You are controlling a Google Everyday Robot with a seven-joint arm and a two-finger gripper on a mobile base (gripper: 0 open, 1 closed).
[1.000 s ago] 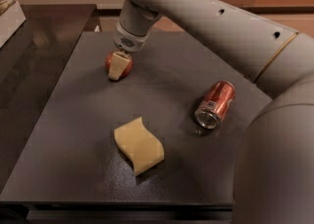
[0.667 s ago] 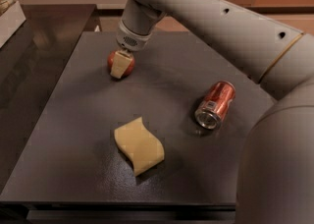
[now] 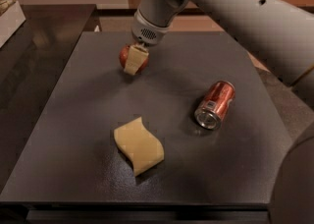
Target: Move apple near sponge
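Clamping pale-yellow-fingered gripper [image 3: 133, 61] shut across the middle of small round red apple [image 3: 123, 56], likely firm and slick, at twelve o'clock from flat wavy pale-yellow sponge [image 3: 139, 145].

I see my gripper [image 3: 134, 63], pale-yellow fingers below a grey arm [image 3: 235, 7], clasping the red, yellow-patched apple [image 3: 123, 56] beyond the pale-yellow sponge [image 3: 139, 145]. Right of the sponge lies a red-copper can [image 3: 216, 104], silver-ended. The counter [image 3: 73, 134] is dark grey.
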